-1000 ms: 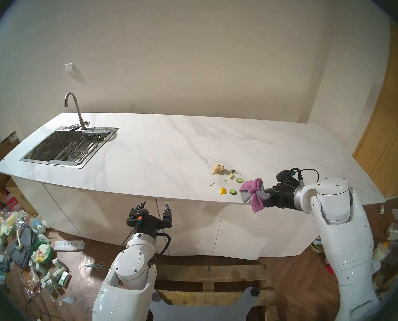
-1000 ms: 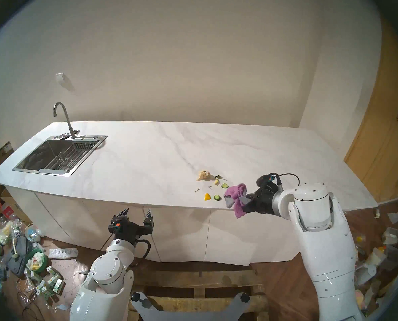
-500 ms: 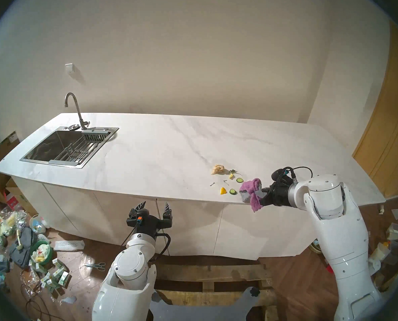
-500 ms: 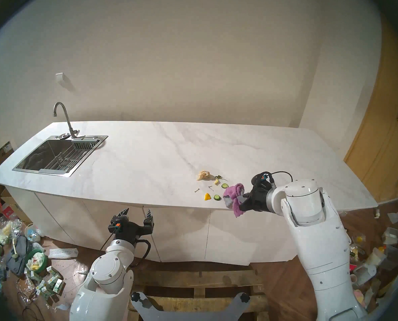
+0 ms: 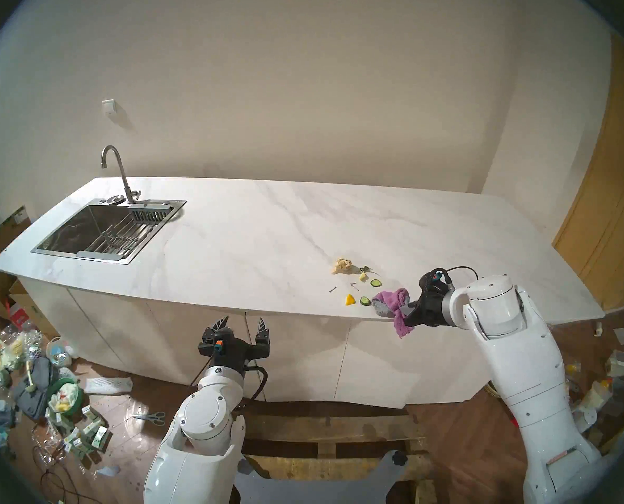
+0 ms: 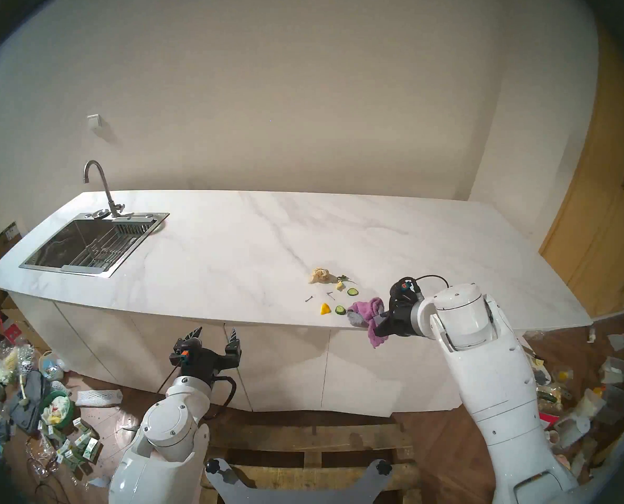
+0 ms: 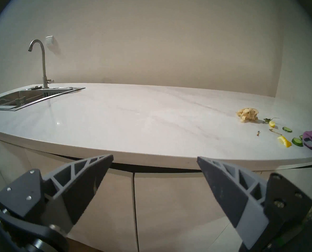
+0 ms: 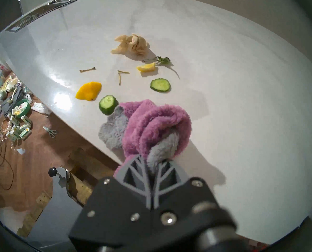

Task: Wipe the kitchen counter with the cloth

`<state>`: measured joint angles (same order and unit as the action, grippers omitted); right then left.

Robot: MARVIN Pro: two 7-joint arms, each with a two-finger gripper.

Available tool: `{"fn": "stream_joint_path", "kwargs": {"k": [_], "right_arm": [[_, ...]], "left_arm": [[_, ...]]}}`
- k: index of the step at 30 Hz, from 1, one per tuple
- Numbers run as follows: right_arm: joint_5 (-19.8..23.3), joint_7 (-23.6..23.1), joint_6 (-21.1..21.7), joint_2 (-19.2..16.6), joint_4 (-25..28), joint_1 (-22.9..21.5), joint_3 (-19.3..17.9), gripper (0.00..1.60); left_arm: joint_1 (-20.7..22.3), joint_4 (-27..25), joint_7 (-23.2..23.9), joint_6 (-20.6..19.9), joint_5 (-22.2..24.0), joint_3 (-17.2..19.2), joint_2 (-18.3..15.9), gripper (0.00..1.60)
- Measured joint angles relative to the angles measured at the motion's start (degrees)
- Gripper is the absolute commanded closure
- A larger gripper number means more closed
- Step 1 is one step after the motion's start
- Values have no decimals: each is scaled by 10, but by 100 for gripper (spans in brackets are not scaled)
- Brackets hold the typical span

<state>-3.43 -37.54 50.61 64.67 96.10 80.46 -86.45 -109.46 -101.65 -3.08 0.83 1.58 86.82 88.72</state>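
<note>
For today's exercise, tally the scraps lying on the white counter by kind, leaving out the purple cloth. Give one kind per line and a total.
Cucumber slices: 2
Yellow fruit pieces: 2
Brown stick bits: 3
Crumpled beige paper wad: 1
Green sprig: 1
Total: 9

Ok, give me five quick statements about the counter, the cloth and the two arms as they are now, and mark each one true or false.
1. The right gripper has its jaws shut on the purple cloth. True.
2. The left gripper holds a cucumber slice. False: its jaws are open and empty, in front of the cabinet fronts.
3. The beige paper wad lies in the sink. False: it lies on the kitchen counter, far from the sink.
4. Two cucumber slices lie on the counter. True.
5. The cloth covers the orange peel. False: the peel lies bare, beyond the nearer slice.
</note>
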Motion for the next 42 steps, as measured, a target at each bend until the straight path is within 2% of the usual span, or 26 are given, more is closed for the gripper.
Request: {"fn": "stream_joint_path", "kwargs": {"k": [8,16,24,34,42], "right_arm": [[-12,1,-4,2,-19,-34,30,160],[-28,13,-4,18,-13,-40,75,160],[-51,74,11,60,-18,-40,113,160],[-56,150,27,117,-49,-62,133,160],[-52,185,31,156,-78,-85,152,160]], "left_arm": [[0,0,0,0,0,0,-1,0],[0,0,-1,0,1,-1,-1,0],[0,0,-1,0,1,-1,-2,0],[0,0,-2,0,1,-1,-2,0],[0,1,-2,0,2,-1,-2,0]]}}
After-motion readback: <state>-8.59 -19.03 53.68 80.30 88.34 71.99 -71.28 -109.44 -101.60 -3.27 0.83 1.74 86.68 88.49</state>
